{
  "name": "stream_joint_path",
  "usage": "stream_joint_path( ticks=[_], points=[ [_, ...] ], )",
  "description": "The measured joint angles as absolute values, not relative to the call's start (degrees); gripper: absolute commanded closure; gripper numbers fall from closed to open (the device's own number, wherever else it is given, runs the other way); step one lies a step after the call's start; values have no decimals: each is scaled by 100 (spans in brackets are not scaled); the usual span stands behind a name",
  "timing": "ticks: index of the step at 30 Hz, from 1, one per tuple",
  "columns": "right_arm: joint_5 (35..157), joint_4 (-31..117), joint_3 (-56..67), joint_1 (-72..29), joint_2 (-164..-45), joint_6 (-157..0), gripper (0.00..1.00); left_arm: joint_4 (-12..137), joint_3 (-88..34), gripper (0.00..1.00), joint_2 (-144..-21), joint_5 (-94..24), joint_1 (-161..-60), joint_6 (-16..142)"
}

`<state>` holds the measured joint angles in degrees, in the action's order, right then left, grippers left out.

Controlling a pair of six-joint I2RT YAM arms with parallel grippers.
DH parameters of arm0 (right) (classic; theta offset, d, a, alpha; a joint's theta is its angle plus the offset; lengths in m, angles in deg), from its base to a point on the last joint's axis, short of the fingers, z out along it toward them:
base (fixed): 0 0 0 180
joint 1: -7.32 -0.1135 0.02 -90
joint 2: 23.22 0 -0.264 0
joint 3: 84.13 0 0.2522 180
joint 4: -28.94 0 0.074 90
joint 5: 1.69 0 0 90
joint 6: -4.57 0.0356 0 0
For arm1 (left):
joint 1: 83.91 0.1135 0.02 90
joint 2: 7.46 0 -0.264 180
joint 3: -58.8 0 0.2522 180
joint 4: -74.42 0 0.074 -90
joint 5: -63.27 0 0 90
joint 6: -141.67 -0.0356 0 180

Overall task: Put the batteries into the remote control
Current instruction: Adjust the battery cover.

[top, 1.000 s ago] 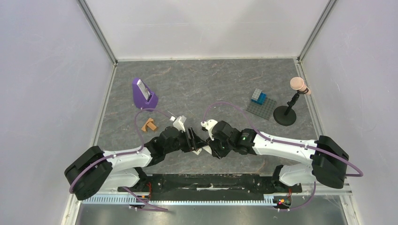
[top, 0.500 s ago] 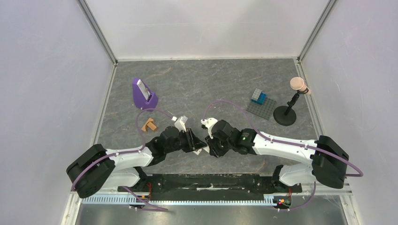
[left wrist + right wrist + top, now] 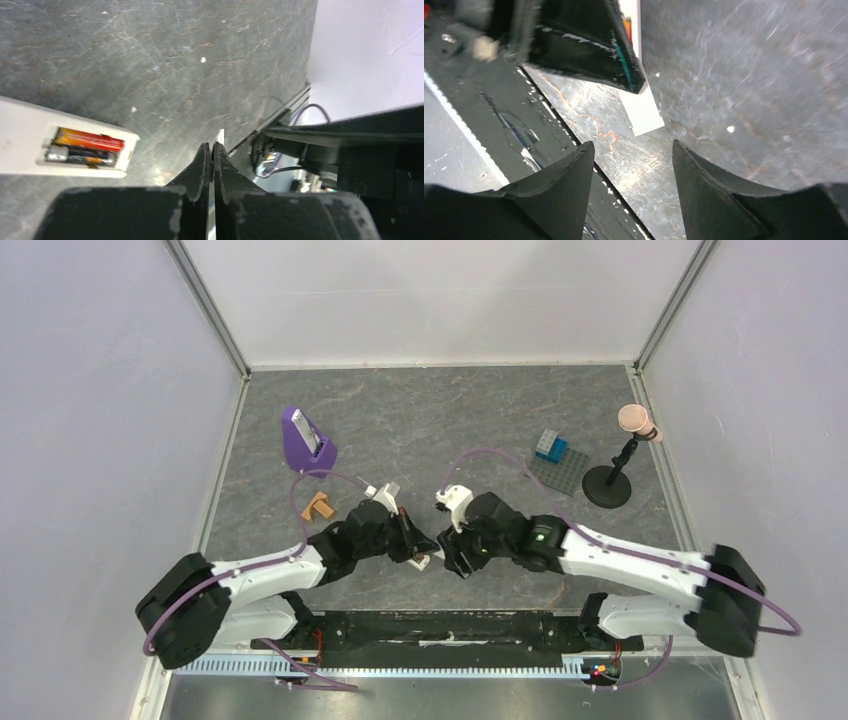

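Note:
The white remote control lies back-up on the grey table, its battery bay uncovered. In the bay sit the batteries, a red-orange one beside a dark one. My left gripper is shut on a thin white plastic strip, seen edge-on between the tips. In the right wrist view that strip sticks out below the left fingers. My right gripper stands open just short of it, holding nothing. From above, both grippers meet near the table's front and hide part of the remote.
A purple wedge stand and a small brown block stand at the left. At the right are blue bricks on a grey baseplate, and a black stand with a pink ball. The black front rail runs close below the grippers.
The left jaws have closed onto the white strip. The right jaws have opened off it, and the right arm has risen a little.

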<state>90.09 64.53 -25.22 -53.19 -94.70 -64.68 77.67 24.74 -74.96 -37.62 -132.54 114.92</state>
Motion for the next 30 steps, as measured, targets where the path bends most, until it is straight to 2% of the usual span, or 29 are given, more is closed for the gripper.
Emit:
stream_joint_path(
  ticks=[4,7,14,17,23,30],
  points=[
    [8970,6267,-2691,-5319,-8202,-6979,36,6305,1768,98,-7004,-3566,-13254,12027],
    [8961,5784,-2966,-5321,-7398,-7337,39,5516,1382,98,-6744,-3454,-13247,12504],
    [9013,3891,-4546,-5535,-6150,-8559,43,4016,831,98,-6650,-3745,-13238,13815],
    [9123,3437,-4876,-5636,-5982,-9193,47,3592,593,98,-6677,-3996,-13238,14152],
    [9577,2973,-4878,-5826,-6082,-10188,47,3173,363,98,-6563,-4525,-13236,14731],
    [10034,3039,-4769,-6123,-6211,-10651,47,2937,363,98,-6257,-4840,-13227,15170]
  ],
)
